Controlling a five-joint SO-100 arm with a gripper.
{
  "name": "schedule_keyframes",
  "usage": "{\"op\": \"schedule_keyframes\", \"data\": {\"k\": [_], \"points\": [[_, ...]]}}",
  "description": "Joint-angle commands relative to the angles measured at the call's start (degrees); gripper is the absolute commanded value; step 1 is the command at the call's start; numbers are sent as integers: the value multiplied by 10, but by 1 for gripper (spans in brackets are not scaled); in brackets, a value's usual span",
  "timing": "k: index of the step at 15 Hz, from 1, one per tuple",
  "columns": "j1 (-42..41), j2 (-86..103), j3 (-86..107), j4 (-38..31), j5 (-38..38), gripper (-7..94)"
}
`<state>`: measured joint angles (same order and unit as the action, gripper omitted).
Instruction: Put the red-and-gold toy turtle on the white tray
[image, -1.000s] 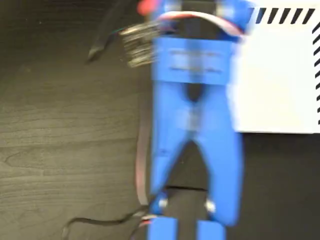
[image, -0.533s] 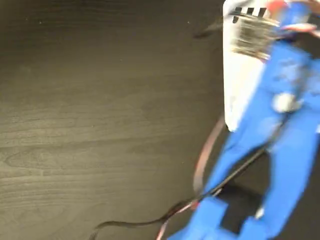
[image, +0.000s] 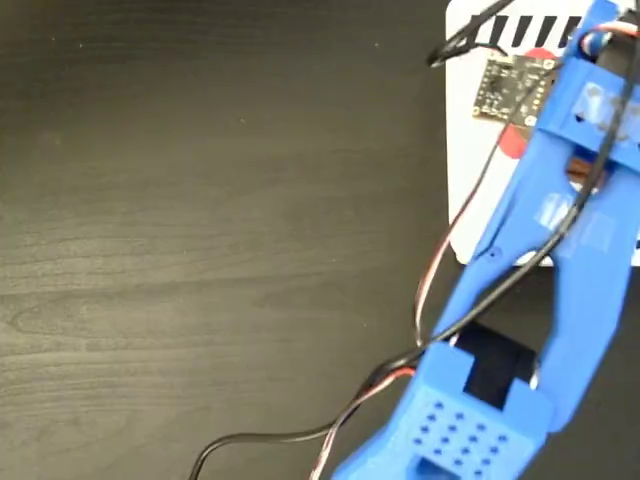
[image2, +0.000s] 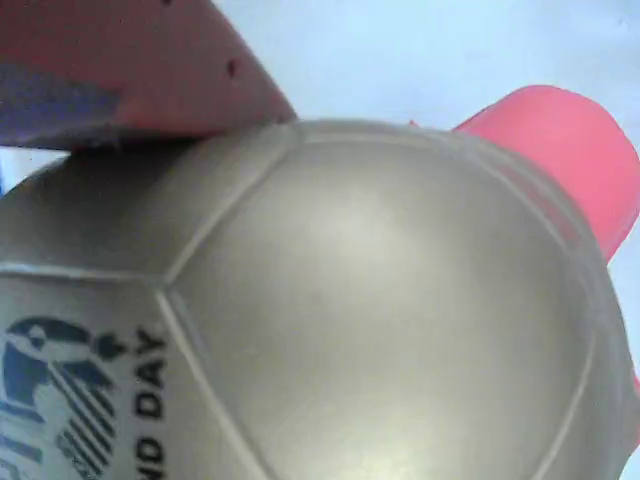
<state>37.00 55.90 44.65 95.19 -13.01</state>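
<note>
Red-and-gold toy turtle (image2: 330, 300) fills almost my whole wrist view: a dull gold domed shell with raised seams and a dark printed mark reading "DAY" at lower left. A red part of the toy pokes out at upper right, and behind it I see pale white surface. A reddish slab, out of focus, crosses the top left corner, touching the shell; I cannot tell what it is.

In the fixed view, looking down, the blue arm (image: 560, 270) runs from the near edge up toward the far right corner, over a dark wood-grain tabletop (image: 200, 220). Its far end sits above the white tray (image: 470, 160), which lies at the far right with black diagonal stripes along its far edge. Small patches of red show beside the arm over the tray, next to a small circuit board (image: 510, 88). Black and red cables (image: 440, 290) trail along the arm's left side.

I cannot tell whether the claw is apart or clamped on the turtle; its fingers are hidden.
</note>
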Motion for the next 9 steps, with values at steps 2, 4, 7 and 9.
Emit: {"op": "schedule_keyframes", "data": {"k": [2, 4, 7, 9], "points": [[-2, 8, 1, -26, -10, 0], [-3, -4, 1, -37, -9, 0], [-5, -18, 1, -38, -7, 4], [-5, -24, 1, -40, -5, 20]]}}
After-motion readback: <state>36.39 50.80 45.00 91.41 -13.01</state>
